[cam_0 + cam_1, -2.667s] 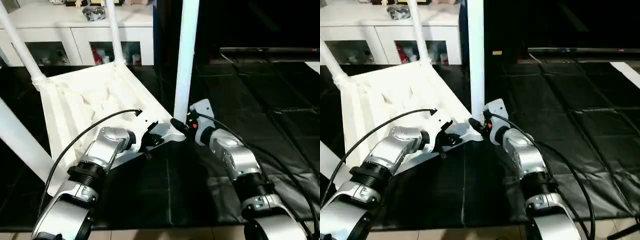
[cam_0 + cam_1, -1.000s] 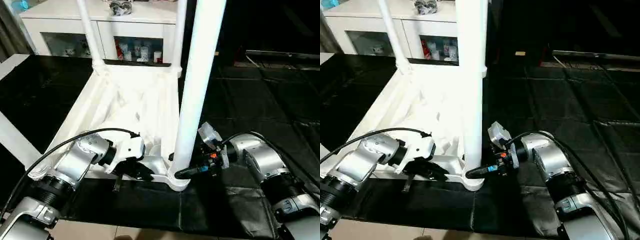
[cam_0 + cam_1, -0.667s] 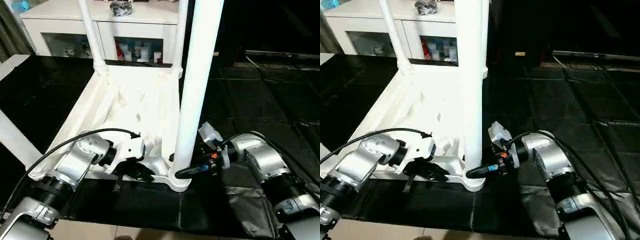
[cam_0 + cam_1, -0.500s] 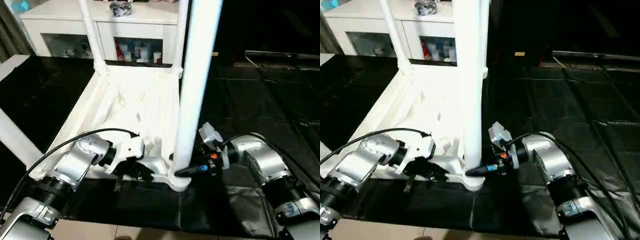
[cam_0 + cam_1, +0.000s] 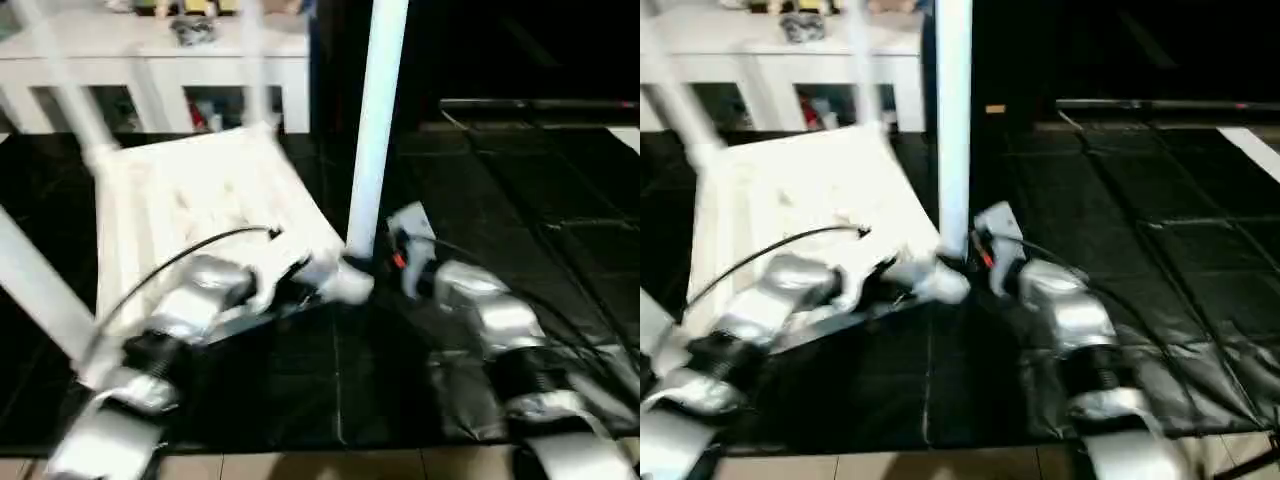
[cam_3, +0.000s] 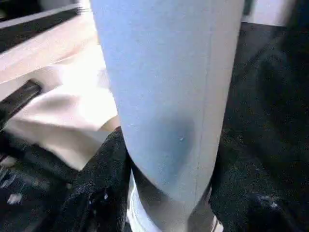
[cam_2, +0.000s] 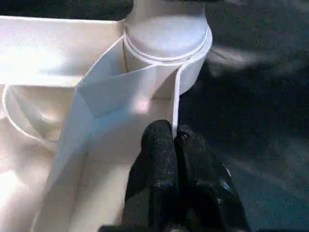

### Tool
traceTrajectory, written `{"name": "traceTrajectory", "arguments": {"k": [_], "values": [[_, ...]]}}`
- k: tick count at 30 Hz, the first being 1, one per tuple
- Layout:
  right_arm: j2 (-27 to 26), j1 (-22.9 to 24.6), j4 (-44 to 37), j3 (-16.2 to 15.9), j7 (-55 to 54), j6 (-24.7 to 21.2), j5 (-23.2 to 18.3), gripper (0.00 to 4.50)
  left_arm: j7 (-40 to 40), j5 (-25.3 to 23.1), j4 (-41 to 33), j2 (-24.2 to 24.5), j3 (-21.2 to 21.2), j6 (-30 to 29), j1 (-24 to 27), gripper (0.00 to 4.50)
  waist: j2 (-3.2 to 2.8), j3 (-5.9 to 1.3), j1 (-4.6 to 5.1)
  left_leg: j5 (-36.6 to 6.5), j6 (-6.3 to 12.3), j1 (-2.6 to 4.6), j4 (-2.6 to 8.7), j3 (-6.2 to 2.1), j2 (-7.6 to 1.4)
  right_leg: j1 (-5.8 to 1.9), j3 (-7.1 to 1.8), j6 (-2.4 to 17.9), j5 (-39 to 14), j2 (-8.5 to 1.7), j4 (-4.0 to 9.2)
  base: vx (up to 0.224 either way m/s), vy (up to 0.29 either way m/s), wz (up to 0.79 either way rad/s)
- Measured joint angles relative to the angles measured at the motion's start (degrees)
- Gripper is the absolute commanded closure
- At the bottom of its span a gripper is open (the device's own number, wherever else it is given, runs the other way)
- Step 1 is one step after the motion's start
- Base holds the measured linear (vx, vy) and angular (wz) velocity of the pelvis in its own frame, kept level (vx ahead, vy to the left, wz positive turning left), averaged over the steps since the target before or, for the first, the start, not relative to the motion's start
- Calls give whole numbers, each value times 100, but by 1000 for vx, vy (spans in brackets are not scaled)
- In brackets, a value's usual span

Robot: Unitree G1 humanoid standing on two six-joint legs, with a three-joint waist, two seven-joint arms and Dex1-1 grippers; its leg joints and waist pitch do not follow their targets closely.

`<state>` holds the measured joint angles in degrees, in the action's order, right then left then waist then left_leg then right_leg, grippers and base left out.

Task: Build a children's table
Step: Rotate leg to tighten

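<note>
I have the left gripper (image 7: 174, 137) fingers clenched on the rim of the upturned table top (image 5: 200, 200) at its near right corner, while my right gripper (image 6: 164, 212) fingers grasp the upright leg (image 5: 375, 130) there.

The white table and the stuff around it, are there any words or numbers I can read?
No words or numbers to read.
The table top and the leg are plain white.
The things in the cabinet behind are too blurred to read.
</note>
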<state>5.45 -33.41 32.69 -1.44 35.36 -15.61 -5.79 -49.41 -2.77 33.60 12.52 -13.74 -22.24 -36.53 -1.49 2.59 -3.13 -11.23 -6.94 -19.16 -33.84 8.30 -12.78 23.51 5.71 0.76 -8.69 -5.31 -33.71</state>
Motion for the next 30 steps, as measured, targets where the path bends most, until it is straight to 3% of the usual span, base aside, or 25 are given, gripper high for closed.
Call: {"name": "traceTrajectory", "arguments": {"k": [2, 3, 4, 7, 13, 21, 25, 30], "values": [[-58, 0, -20, 3, -123, 13, 52, 255, 50, 0, -10, -22, 28, -36, -1, 450, -1, -1, 12, 0, 1, 1, 3, 0, 0, -2, -1, 0, 0, 0, 2, 0, 0, 0], [-64, 3, -30, 3, -128, 33, 90, 200, 52, 1, -22, -23, 30, -48, -1, 450, -2, -2, 14, -1, 1, 2, 5, 0, 0, -2, -3, 0, 0, 0, 2, 0, 0, 0], [-72, 19, -39, 3, -128, 69, 113, 186, 50, 2, -57, -19, 27, -52, 13, 450, -2, -2, 14, -1, 1, 2, 12, 1, 0, -2, -3, 0, 0, 0, 2, 0, 0, 0], [-143, 85, -107, 3, -125, 129, 111, 177, 19, 5, -148, 23, 35, -53, 63, 450, -2, -2, 22, -1, 0, 10, 35, 1, -1, 0, -2, 1, 2, 3, 1, 0, 0, 0], [-132, 239, -338, 3, 134, 151, 7, 113, -137, 59, -347, 149, 34, -4, 184, 450, -2, -2, 23, -2, -3, 10, 73, 4, -1, 22, -2, 5, 4, 4, -19, 0, 0, 0], [356, 406, -554, -178, 1301, 278, -177, 50, -740, 127, -548, 462, -46, 325, 342, 450, -5, 0, -37, -6, -10, -5, 98, 5, -3, 48, -3, 41, 17, 9, -30, 0, 0, 0], [949, 513, -663, -499, 2607, 270, -398, 6, -1516, 298, -871, 871, -280, 605, 553, 450, -6, 2, -167, -11, -13, -24, 96, 5, -5, 54, -4, 43, 13, 7, -26, 0, 0, 0], [1343, 506, -741, -808, 3599, 326, -507, 1, -2114, 312, -1082, 1083, -485, 838, 656, 450, -16, 8, -362, -10, -14, -42, 66, 16, -9, 50, -18, 43, 13, 1, -29, 0, 0, 0]]}}
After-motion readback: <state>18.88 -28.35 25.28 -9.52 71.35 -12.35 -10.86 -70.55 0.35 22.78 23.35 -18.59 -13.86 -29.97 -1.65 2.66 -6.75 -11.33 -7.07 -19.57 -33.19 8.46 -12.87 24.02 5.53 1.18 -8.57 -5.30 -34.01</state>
